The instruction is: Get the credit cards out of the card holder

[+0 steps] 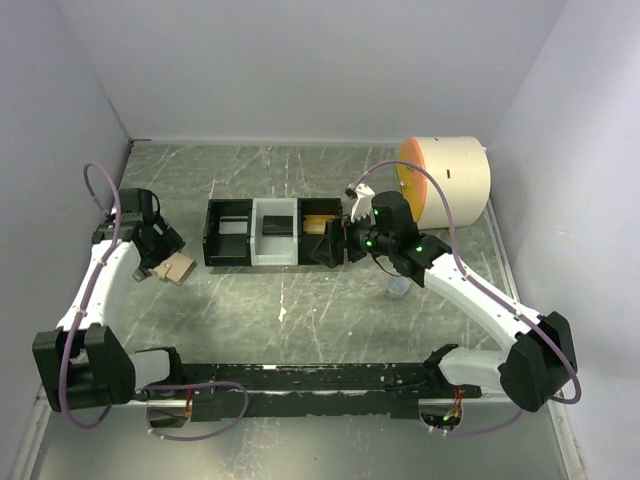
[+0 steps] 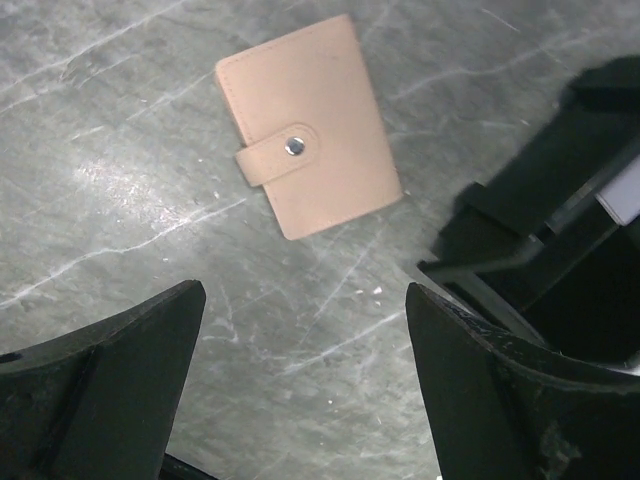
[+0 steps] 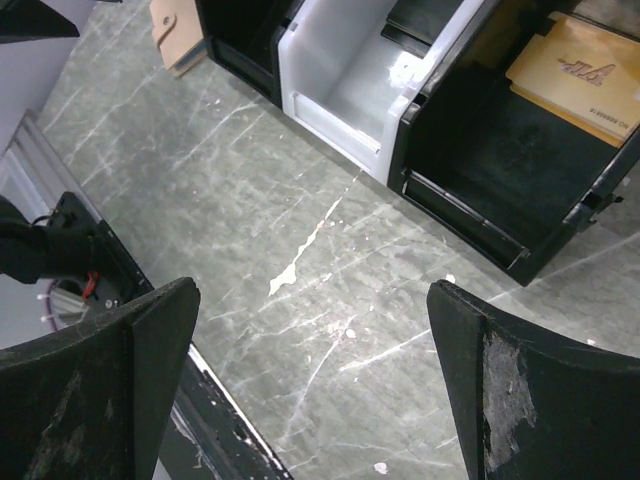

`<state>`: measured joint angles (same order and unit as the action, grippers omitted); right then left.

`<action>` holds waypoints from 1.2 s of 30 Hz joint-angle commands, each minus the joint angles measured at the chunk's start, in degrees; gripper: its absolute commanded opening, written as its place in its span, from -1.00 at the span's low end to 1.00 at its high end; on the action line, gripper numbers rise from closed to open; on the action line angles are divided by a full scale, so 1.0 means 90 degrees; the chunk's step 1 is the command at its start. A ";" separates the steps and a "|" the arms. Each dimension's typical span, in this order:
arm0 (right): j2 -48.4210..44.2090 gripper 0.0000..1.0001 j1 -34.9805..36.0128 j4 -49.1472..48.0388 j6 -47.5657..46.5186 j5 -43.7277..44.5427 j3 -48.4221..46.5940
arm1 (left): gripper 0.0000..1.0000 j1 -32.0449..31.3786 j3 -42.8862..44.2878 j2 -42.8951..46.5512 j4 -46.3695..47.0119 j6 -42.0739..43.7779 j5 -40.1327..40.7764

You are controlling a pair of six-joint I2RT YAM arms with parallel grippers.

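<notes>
Top view: L gripper (image 1: 160, 250) is at the far left of the table (image 1: 330, 320), right by the wallet (image 1: 176, 268). From here I can't tell whether the jaws are open. The wallet lies flat just left of the tray (image 1: 228, 258), w/ a small gap between them. The tray has 3 compartments: black, white, black. A gold card (image 1: 318, 222) sits in the right-hand black one. R gripper (image 1: 330, 245) is at that same end of the tray. A cream drum (image 1: 455, 175) w/ an orange face stands far right, well apart. There's a small pale thing on the table under the R arm, too blurry to ID.

L wrist: L gripper (image 2: 300, 295) has its jaws wide apart and holds nothing. The wallet (image 2: 310, 125) lies ahead of the fingers, tan side up, closed, w/ the strap snapped shut. Nothing touches it. A corner of the tray (image 2: 540, 240) shows at right.

R wrist: R gripper (image 3: 312, 288) also has its jaws wide apart and empty, over bare table (image 3: 300, 230) on the near side of the tray (image 3: 470, 225). The gold card (image 3: 585, 75) rests inside the black compartment. The wallet (image 3: 175, 35) peeks in at top left, beyond the tray's other end. I can't make out other cards for sure.
</notes>
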<state>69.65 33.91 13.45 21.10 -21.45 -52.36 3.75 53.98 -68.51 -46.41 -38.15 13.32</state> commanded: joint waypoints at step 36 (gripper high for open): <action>0.1448 1.00 0.0056 0.0689 0.0125 0.0958 -0.0745 | 0.17 0.1118 -0.0908 -0.2038 0.1752 -0.0827 -0.0412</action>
<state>81.65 34.20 19.79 20.75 -11.62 -58.59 13.30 48.03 -87.33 -29.80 -45.76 8.82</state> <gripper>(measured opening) 0.999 0.623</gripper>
